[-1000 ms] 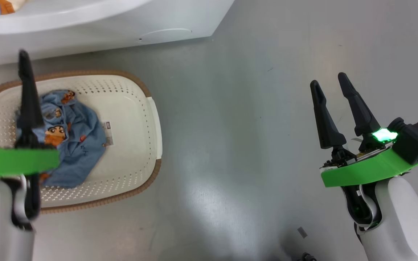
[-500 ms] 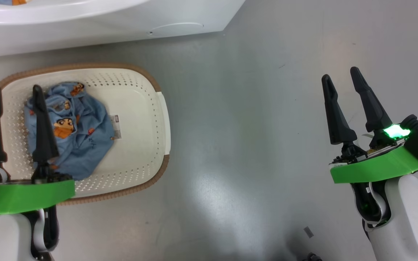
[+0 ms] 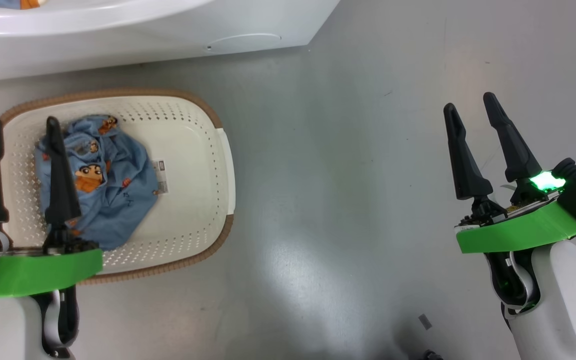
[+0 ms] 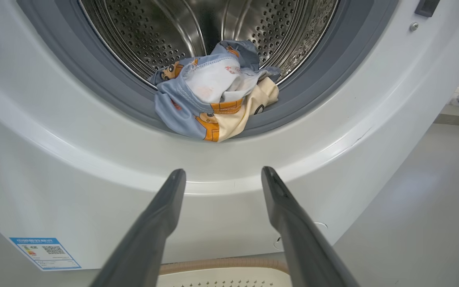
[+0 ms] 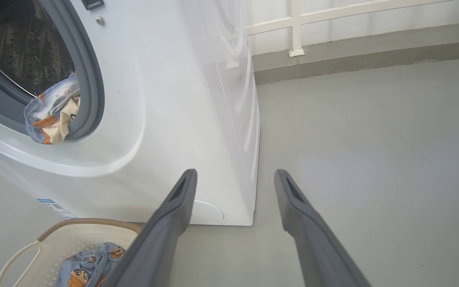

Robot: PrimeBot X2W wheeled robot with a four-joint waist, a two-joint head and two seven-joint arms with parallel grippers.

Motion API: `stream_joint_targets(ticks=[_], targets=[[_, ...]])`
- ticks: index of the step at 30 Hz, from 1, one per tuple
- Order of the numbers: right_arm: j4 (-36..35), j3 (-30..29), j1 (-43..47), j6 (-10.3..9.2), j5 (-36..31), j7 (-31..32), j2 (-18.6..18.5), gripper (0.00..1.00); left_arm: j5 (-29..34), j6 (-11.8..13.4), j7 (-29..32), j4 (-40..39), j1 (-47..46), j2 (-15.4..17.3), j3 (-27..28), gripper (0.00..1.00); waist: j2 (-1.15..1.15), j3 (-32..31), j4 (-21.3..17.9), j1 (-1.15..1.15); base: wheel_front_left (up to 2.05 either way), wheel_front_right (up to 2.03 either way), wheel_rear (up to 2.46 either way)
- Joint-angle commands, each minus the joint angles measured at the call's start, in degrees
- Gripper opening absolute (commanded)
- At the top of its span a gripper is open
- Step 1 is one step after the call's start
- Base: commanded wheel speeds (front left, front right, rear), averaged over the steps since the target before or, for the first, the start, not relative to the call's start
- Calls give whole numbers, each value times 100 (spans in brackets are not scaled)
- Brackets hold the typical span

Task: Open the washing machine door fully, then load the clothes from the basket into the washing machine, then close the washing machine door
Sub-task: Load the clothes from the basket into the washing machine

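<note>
My left claw (image 3: 23, 122) hangs released over the left end of the basket (image 3: 118, 93), its two dark fingers spread apart and gripping nothing. From the head camera one finger crosses the edge of the blue garment (image 3: 113, 200), but I cannot tell how high above the cloth it is. That garment lies crumpled in the left half of the basket, cartoon prints facing up, its right edge reaching the paper label (image 3: 160, 175) on the basket's bottom. The basket stands on the grey floor (image 3: 343, 175) just in front of the washing machine (image 3: 118, 45). My right claw (image 3: 469, 101) is well apart from all this, off to the right above the floor, fingers also parted and empty. Along my left fingers I look at the machine's round opening, which stands uncovered. A second garment (image 4: 213, 99) of blue, cream and orange is bunched at the front of the steel drum (image 4: 153, 28) and hangs over the lower part of the grey gasket (image 4: 94, 91). A blue sticker (image 4: 44, 252) sits low on the left of the white front, and the basket's brown rim shows just beneath my fingers. Along my right fingers I see the machine's right front corner with the round flap (image 5: 207, 212) low on it, the basket at the lower left, and a white railing (image 5: 295, 24) by the far wall.
</note>
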Motion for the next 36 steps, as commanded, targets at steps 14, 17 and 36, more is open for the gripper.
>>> stream_joint_targets(ticks=[14, 17, 36], targets=[[-116, 167, 60, 9, -9, -27, 59, 100, 166, -223, 269, 896, -1500, 315, -13, 100, 0, 9, -82, 0, 0, 0, 0], [-108, 154, 73, 9, 1, -27, 75, 100, 173, -205, 407, 1198, -1861, 364, -27, 100, 0, 16, -124, 0, 0, 0, 0], [-102, 145, 46, 9, 11, -27, 179, 100, 192, -49, 1022, 3156, -3604, 612, -86, 100, 0, 95, -263, 0, 0, 0, 0]])
